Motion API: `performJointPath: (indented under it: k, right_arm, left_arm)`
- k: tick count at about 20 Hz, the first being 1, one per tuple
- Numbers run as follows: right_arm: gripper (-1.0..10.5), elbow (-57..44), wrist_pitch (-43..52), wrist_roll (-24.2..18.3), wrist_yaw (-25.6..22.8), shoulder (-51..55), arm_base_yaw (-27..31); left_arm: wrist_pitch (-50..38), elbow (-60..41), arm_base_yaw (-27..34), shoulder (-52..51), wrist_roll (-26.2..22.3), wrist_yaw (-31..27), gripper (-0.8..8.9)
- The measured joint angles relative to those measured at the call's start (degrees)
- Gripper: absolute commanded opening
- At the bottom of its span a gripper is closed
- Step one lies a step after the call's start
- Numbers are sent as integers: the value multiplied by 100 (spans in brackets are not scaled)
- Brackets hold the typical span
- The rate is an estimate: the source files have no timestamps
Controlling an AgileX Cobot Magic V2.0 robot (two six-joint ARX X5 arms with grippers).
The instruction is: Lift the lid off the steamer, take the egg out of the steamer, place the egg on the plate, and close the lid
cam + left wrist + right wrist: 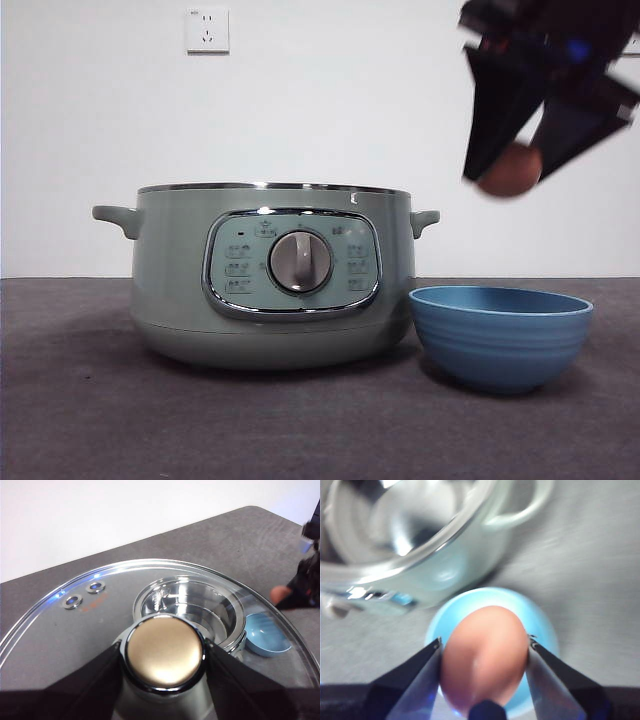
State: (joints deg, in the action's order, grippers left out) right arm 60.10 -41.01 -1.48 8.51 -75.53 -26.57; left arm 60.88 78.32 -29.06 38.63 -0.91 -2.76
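Note:
The sage-green steamer (170,280) stands uncovered on the table, its steel inside (190,605) showing through the glass. My left gripper (164,656) is shut on the knob (164,650) of the clear lid (75,630), held up above the pot and out of the front view. High at the right, my right gripper (508,175) is shut on the brown egg (512,168). In the right wrist view the egg (484,655) hangs over the plate, a blue ribbed bowl (542,617), beside the steamer (420,555).
The blue bowl (500,335) sits on the dark grey table (80,400) just right of the steamer, close to its side handle (425,218). A white wall with a socket (207,30) stands behind.

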Motion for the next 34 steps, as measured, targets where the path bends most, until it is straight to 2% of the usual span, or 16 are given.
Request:
performJointPath:
  k: [4,8,14,20,22,25,26,31,34]
  right_arm:
    - [-17,-636,625,22,48,-328,-4]
    - [-17,-765,1119,22,48,-820,-2]
    - [-17,-782,1311,22,48,-1508,-7]
    - [-11,-780,1397,28,52,-1757,-160]
    - [71,-780,1419,66,50,-1762,-186]
    - [398,-780,1416,85,52,-1762,-197]
    - [444,-780,1416,85,52,-1762,-197]
    - [446,-772,1370,107,44,-1292,-197]
    - [445,-774,1158,109,44,-448,-197]
  left_arm:
    - [2,0,0,0,0,13,-8]
    - [2,0,0,0,0,13,-8]
    - [4,0,0,0,0,15,-8]
    - [4,0,0,17,0,15,-8]
    - [35,0,0,42,0,15,-8]
    - [48,0,0,90,0,24,-8]
    - [37,0,0,116,0,26,-8]
    - [-323,0,0,616,-13,433,-8]
    - [-879,0,0,1134,-13,837,-8]
